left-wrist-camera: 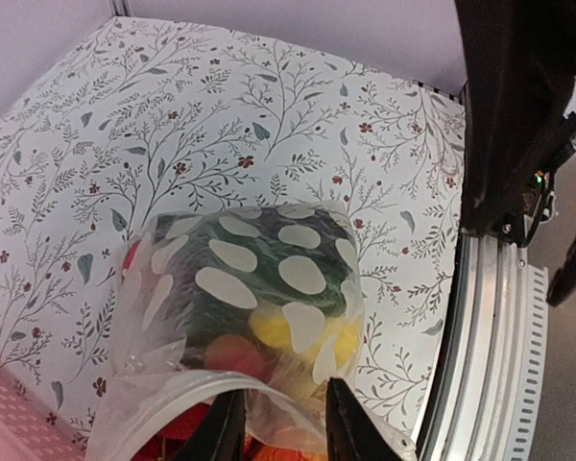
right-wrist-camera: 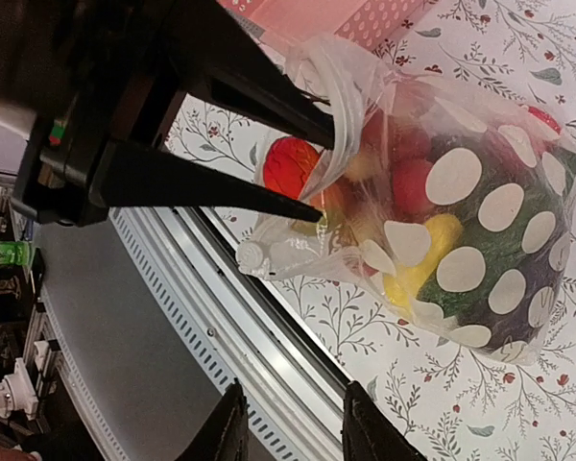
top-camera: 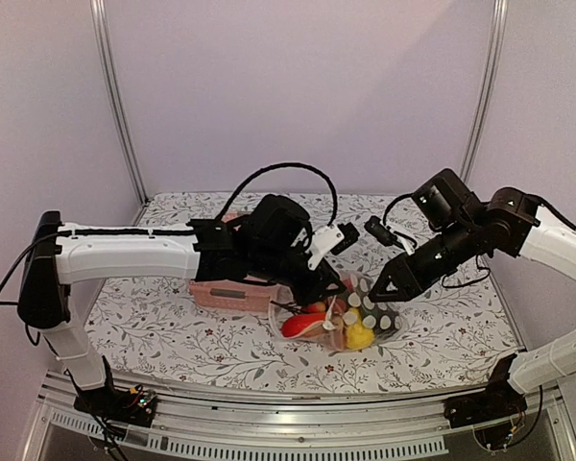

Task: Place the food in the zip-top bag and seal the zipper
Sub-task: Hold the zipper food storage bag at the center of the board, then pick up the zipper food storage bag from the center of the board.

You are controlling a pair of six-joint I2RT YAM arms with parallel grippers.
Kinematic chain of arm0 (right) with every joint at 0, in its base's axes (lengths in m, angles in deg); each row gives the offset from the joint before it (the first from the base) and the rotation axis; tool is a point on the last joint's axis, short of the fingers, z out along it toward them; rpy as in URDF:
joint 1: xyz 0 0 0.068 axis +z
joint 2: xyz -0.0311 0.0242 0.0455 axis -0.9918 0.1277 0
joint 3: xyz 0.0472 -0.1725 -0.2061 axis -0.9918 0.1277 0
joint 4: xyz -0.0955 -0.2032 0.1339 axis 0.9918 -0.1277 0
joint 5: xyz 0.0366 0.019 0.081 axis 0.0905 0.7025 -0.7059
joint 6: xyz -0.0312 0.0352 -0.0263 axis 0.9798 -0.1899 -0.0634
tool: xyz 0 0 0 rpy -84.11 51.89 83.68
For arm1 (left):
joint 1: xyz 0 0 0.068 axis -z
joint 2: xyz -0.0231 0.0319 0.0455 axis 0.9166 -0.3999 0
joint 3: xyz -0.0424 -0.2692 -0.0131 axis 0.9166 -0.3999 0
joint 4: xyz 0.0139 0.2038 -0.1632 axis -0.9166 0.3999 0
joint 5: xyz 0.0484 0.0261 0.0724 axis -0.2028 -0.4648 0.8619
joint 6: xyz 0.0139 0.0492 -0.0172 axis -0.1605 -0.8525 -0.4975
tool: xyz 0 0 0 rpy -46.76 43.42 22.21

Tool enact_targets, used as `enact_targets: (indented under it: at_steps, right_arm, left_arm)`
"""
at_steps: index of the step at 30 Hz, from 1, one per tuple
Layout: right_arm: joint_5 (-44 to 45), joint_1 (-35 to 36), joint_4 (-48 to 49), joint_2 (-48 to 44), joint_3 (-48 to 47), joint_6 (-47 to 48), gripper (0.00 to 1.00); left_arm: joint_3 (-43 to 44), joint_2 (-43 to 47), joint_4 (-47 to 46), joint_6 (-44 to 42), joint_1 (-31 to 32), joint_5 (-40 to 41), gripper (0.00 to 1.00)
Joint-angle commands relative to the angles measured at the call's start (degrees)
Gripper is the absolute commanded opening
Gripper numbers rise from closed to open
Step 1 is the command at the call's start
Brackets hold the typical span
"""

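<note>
Several pieces of food [right-wrist-camera: 413,182] sit inside the zip-top bag [right-wrist-camera: 504,206], just below the left gripper [left-wrist-camera: 283,432]. Its parted jaws hover empty above the mouth film. The right gripper [right-wrist-camera: 293,427], jaws apart and empty, hovers alongside; the zipper [left-wrist-camera: 173,396] looks unsealed

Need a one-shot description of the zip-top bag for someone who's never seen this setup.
On the flower-patterned table, look near the front middle, just right of the pink basket. The bag is the clear soft pouch bulging with red, yellow and green toy food. Its big white polka dots set it apart from the opaque pink basket beside it.
</note>
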Motion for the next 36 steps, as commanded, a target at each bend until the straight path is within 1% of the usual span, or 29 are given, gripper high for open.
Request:
enact_targets:
  at_steps: [1, 5, 8, 12, 16, 19, 22, 25, 26, 28, 30, 32, 36]
  right_arm:
    - [10.94, 6.88, 5.23, -2.74, 5.19, 2.03, 0.32]
    - [22.14, 16.71, 9.33, -1.75, 7.62, 3.46, 0.34]
    - [31.44, 22.15, 12.02, 1.82, 7.53, 5.94, 0.35]
    - [42.95, 26.54, 12.25, 8.73, 4.31, 7.95, 0.38]
    - [49.24, 28.08, 10.76, 15.61, -0.39, 8.52, 0.38]
    - [51.55, 28.50, 10.40, 16.98, -1.58, 8.72, 0.39]
    - [51.26, 28.52, 11.81, 16.19, -0.76, 9.93, 0.41]
    - [47.44, 28.54, 15.36, 15.31, 1.46, 14.24, 0.49]
    - [46.08, 28.52, 15.96, 15.74, 1.75, 16.98, 0.50]
    - [42.02, 28.52, 16.13, 17.01, 1.68, 19.71, 0.50]
    - [40.17, 28.52, 16.07, 18.70, 1.14, 21.17, 0.50]
    - [41.04, 28.52, 16.18, 19.80, 0.80, 21.45, 0.50]
    - [48.61, 28.48, 14.82, 22.25, -0.52, 19.77, 0.44]
  left_arm:
    - [1.56, -2.34, -2.97, 4.66, -2.93, -3.96, 0.29]
    - [-0.04, -1.70, -4.73, 6.86, -4.41, -6.75, 0.30]
    - [-0.24, -1.90, -5.50, 8.38, -5.71, -8.78, 0.29]
    - [0.90, -3.22, -5.66, 10.21, -7.28, -11.98, 0.29]
    - [1.59, -4.23, -4.59, 10.24, -8.27, -13.33, 0.29]
    - [1.27, -4.49, -4.62, 10.33, -8.97, -14.35, 0.28]
    - [1.39, -4.89, -4.58, 10.30, -9.37, -15.03, 0.27]
    - [1.92, -5.15, -4.71, 10.39, -9.63, -15.21, 0.27]
    - [2.15, -5.24, -4.72, 10.42, -9.73, -15.20, 0.27]
    - [2.59, -5.47, -4.72, 10.46, -9.82, -15.21, 0.27]
    - [2.75, -5.65, -4.72, 10.52, -10.04, -15.33, 0.26]
    - [2.76, -5.75, -4.73, 10.56, -10.17, -15.43, 0.26]
    - [2.68, -5.45, -4.34, 10.40, -10.44, -15.47, 0.26]
